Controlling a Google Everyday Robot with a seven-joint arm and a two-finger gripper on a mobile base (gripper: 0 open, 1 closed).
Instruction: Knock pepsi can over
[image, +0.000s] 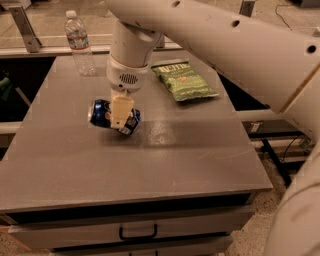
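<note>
The pepsi can (101, 113) is blue with a silver top. It lies tipped on its side, top pointing left, at the left middle of the grey table (180, 155). My gripper (120, 122) reaches down from the white arm onto the can's middle. One cream finger (121, 107) crosses the front of the can and the other is hidden behind it. The gripper is opening around the can. I cannot tell whether the can rests on the table or hangs just above it.
A clear plastic water bottle (79, 44) stands upright at the table's back left corner. A green snack bag (184, 80) lies flat at the back right. A drawer with a dark handle (137, 233) sits under the front edge. My arm fills the upper right.
</note>
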